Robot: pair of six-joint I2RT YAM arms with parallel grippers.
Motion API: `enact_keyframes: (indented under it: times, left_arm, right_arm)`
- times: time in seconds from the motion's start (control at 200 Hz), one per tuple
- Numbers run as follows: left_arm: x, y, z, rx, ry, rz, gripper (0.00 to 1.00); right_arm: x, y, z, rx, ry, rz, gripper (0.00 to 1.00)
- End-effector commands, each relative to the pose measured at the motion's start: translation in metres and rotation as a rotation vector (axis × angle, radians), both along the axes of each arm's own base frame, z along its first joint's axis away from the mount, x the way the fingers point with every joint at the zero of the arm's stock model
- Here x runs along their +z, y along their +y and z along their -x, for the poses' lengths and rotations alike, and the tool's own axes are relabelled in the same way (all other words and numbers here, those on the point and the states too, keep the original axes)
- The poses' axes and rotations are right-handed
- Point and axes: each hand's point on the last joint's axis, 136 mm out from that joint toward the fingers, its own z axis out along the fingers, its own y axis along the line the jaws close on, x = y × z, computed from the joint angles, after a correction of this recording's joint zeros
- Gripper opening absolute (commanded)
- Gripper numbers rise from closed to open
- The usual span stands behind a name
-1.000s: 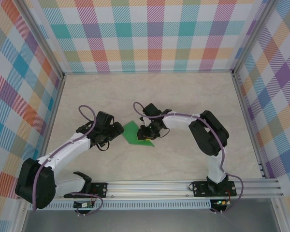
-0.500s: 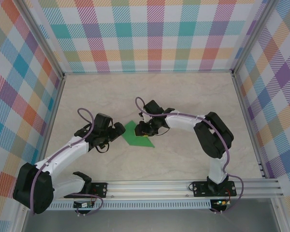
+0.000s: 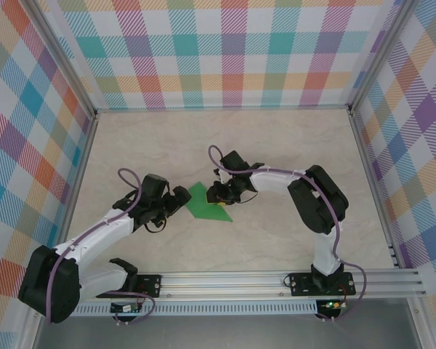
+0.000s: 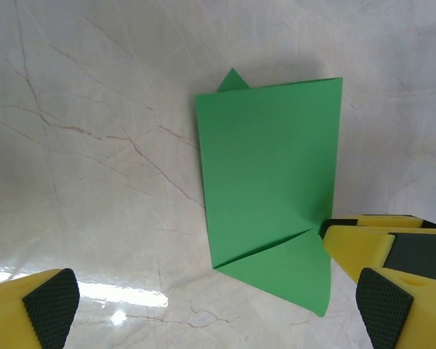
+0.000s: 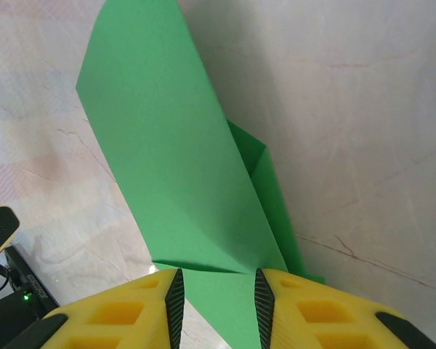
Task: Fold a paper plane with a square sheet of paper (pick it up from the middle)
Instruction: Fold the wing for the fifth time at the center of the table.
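Sheet of paper [image 4: 269, 189]: bright green and folded into a flat, many-sided shape. It lies on the counter [image 3: 276, 145] near its middle, between the two arms.
Folds: in the left wrist view a triangular flap crosses the end of the sheet nearest the camera, and a small green point sticks out past the far edge.
Left tool [image 4: 218, 309]: its fingers are spread wide and hold nothing. In the top view it sits low over the counter just beside the sheet's left side, and the paper lies ahead of its two black pads.
Right tool [image 5: 216, 291]: it is down at the sheet's right end. Its pads stand a narrow gap apart, not clamped together, and green paper shows in the gap.
Surroundings: the counter is pale and marbled, walled by bright plaid panels [image 3: 225, 51].
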Motion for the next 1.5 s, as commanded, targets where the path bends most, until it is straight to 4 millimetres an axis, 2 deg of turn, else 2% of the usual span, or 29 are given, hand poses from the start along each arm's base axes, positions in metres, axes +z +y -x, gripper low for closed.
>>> enact_keyframes:
  times: [0.0, 0.155, 0.39, 0.675, 0.885, 1.0, 1.245, 1.37, 1.41, 1.5]
  left_arm:
    - [0.001, -0.014, 0.0, -0.01, -0.007, 0.075, 1.0]
    - [-0.003, -0.026, 0.005, -0.018, 0.009, 0.111, 0.98]
    - [-0.014, -0.047, 0.01, -0.027, 0.055, 0.159, 0.84]
    - [-0.027, -0.065, 0.004, -0.021, 0.087, 0.165, 0.59]
    - [-0.029, -0.071, -0.004, -0.017, 0.078, 0.166, 0.5]
    - [-0.03, -0.074, -0.009, -0.025, 0.076, 0.157, 0.39]
    - [-0.037, -0.08, -0.014, -0.04, 0.085, 0.16, 0.36]
    - [-0.034, -0.085, -0.019, -0.05, 0.067, 0.174, 0.33]
    - [-0.032, -0.087, -0.021, -0.053, 0.059, 0.177, 0.3]
    - [-0.027, -0.092, -0.025, -0.076, 0.044, 0.184, 0.17]
  right_arm:
    - [-0.006, 0.001, 0.001, 0.001, 0.019, -0.013, 0.33]
    - [-0.013, -0.002, 0.002, -0.004, 0.028, 0.001, 0.33]
    - [-0.02, -0.011, 0.001, -0.057, 0.095, -0.05, 0.32]
    - [-0.019, -0.021, -0.005, -0.12, 0.179, -0.139, 0.32]
    - [-0.016, -0.022, -0.006, -0.126, 0.202, -0.171, 0.33]
    - [-0.017, -0.022, -0.007, -0.133, 0.214, -0.183, 0.33]
    - [-0.015, -0.025, -0.009, -0.143, 0.229, -0.207, 0.33]
    - [-0.012, -0.025, -0.01, -0.144, 0.229, -0.216, 0.33]
    - [-0.011, -0.025, -0.01, -0.143, 0.227, -0.221, 0.33]
    - [-0.001, -0.024, -0.013, -0.126, 0.188, -0.239, 0.35]
